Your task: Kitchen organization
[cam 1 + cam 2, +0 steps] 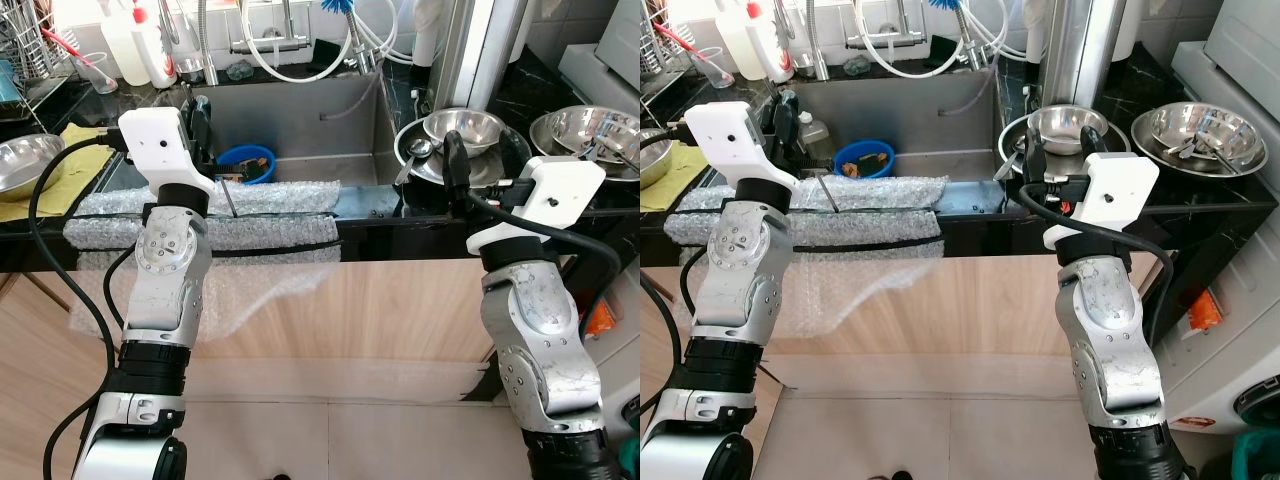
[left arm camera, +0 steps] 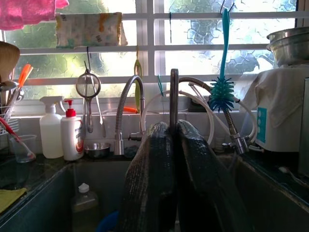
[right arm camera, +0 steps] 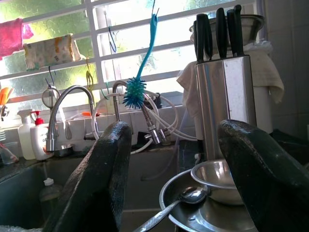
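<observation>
On your far left, a steel bowl (image 1: 25, 165) sits on a yellow cloth on the tabletop (image 1: 560, 215). Your left pincer (image 1: 199, 125) is raised over the left edge of the sink (image 1: 300, 120), above the bubble wrap (image 1: 270, 215) draped over the front rim. From the head you see only its back; the left wrist view shows its two fingers (image 2: 149, 183) pressed together with a thin metal handle between them, facing the faucet (image 2: 126, 111), a spray bottle (image 2: 50, 128) and a red-capped soap bottle (image 2: 72, 135) beneath the window. Down in the basin lies a blue bowl (image 1: 247, 163), clear from the head. Right of the sink, a pan (image 1: 420, 160) holds a small steel bowl (image 1: 463, 128) and a spoon (image 1: 414, 155). Your right pincer (image 1: 452, 160) hovers just in front of it; its wrist view shows the fingers (image 3: 101, 179) spread wide and empty, framing spoon and bowl, with a knife block (image 3: 226, 92) behind. Farther right, another bowl (image 1: 580, 130) holds utensils.
</observation>
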Tool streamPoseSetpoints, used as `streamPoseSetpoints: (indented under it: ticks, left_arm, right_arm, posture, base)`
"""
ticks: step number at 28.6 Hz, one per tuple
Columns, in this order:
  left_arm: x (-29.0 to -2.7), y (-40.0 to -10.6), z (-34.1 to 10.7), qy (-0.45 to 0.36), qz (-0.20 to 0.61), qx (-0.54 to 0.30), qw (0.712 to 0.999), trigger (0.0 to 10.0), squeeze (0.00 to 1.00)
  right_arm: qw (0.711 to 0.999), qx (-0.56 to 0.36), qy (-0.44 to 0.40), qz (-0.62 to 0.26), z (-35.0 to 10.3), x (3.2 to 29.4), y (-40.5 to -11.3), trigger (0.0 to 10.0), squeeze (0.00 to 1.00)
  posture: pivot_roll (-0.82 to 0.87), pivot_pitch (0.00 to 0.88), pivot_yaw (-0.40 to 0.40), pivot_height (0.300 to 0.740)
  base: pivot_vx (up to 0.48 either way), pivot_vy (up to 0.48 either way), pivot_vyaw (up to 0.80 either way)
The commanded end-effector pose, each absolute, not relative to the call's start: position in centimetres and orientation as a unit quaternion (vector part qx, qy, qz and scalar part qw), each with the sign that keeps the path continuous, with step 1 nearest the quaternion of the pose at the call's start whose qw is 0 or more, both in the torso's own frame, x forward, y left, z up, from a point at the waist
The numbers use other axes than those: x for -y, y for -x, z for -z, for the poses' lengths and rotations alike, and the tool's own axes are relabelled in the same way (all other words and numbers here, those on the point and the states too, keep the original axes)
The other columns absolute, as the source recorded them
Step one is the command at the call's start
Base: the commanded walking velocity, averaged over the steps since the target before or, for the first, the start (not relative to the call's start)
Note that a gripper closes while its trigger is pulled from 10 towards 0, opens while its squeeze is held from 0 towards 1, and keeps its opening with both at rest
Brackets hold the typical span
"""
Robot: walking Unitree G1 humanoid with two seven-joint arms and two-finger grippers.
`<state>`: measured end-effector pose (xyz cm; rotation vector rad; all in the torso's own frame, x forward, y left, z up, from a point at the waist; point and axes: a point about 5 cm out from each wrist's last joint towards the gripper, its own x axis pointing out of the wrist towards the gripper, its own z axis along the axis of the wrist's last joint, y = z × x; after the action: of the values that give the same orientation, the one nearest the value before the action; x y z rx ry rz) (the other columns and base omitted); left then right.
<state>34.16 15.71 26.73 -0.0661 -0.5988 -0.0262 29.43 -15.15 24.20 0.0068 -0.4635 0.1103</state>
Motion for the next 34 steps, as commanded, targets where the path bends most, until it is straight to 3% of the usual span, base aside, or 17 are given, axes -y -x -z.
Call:
streamPoseSetpoints:
  ticks: [1, 2, 5, 15, 22, 34]
  left_arm:
    - [-16.6, -34.3, -26.5, 0.018, -0.006, 0.290, 0.957, 10.0, 0.00]
    - [-16.6, -34.3, -26.5, 0.019, -0.006, 0.290, 0.957, 10.0, 0.00]
    - [-19.9, -33.2, -24.0, -0.047, -0.026, 0.259, 0.964, 10.0, 0.00]
    - [-19.9, -33.4, -26.0, -0.019, -0.033, 0.287, 0.957, 10.0, 0.00]
    - [-20.2, -33.4, -30.5, 0.069, -0.051, 0.356, 0.930, 10.0, 0.00]
    - [-20.2, -33.3, -30.0, 0.059, -0.056, 0.351, 0.933, 10.0, 0.00]
  right_arm:
    - [0.971, 0.234, -0.005, -0.057, -24.6, 15.0, -29.5, 10.0, 0.00]
    - [0.971, 0.234, -0.005, -0.057, -24.6, 15.0, -29.5, 10.0, 0.00]
    - [0.977, 0.208, 0.034, -0.023, -22.9, 17.7, -29.6, 10.0, 0.00]
    - [0.976, 0.214, 0.036, -0.018, -23.5, 18.1, -29.8, 10.0, 0.00]
    - [0.974, 0.222, 0.030, -0.018, -23.8, 18.0, -29.9, 10.0, 0.00]
    - [0.975, 0.219, 0.022, -0.021, -23.7, 17.5, -30.0, 10.0, 0.00]
  posture:
    - [-0.05, 0.111, 0.093, 0.740]
    - [-0.05, 0.111, 0.093, 0.740]
    - [-0.05, 0.080, 0.091, 0.740]
    - [-0.05, 0.098, 0.088, 0.740]
    - [-0.05, 0.112, 0.085, 0.740]
    - [-0.05, 0.125, 0.081, 0.740]
  base:
    - [0.000, 0.000, 0.00]
    - [0.000, 0.000, 0.00]
    - [0.000, 0.000, 0.00]
    - [0.000, 0.000, 0.00]
    - [0.000, 0.000, 0.00]
    - [0.000, 0.000, 0.00]
